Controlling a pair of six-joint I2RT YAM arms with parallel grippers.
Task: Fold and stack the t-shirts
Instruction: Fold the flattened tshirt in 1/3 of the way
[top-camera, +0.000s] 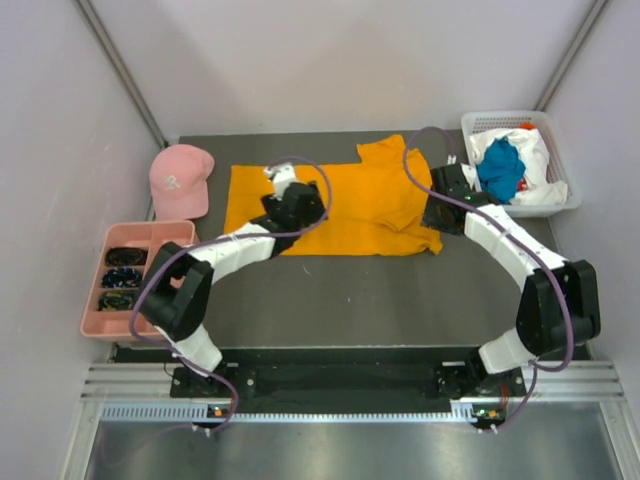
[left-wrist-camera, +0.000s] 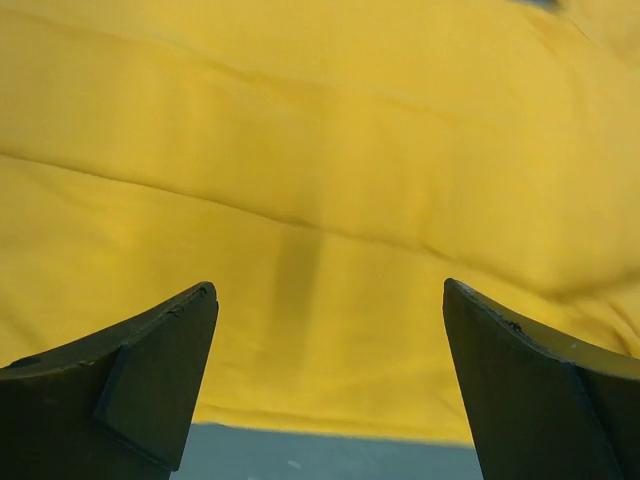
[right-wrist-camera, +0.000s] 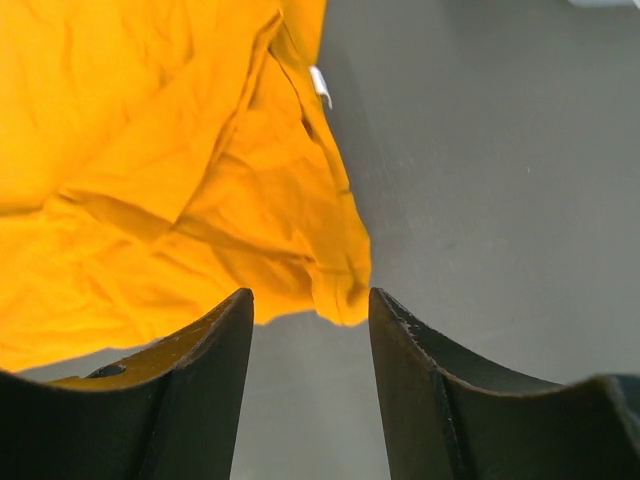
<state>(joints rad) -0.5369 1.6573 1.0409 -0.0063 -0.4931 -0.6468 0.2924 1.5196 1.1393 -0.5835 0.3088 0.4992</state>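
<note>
The orange shirt (top-camera: 350, 205) is lying spread across the middle of the table (top-camera: 350, 295), and the 2 arms are working at its near edge, so I'd say the 1st fold is already made. The left gripper (left-wrist-camera: 330, 290) is hovering over the hem with its fingers spread wide and nothing between them. The right gripper (right-wrist-camera: 310, 295) is sitting just short of the crumpled near-right corner, also parted and empty. Next, I reckon, each is going to need to drop onto the edge, pinch the cloth and carry it over in step with the other.

The teal shirt (top-camera: 500, 170) and the white shirt (top-camera: 535, 150) are waiting bundled in the basket (top-camera: 560, 195) at the far right. From above, both sets of fingers are hiding under the wrists, but the left ones are not touching the cloth.
</note>
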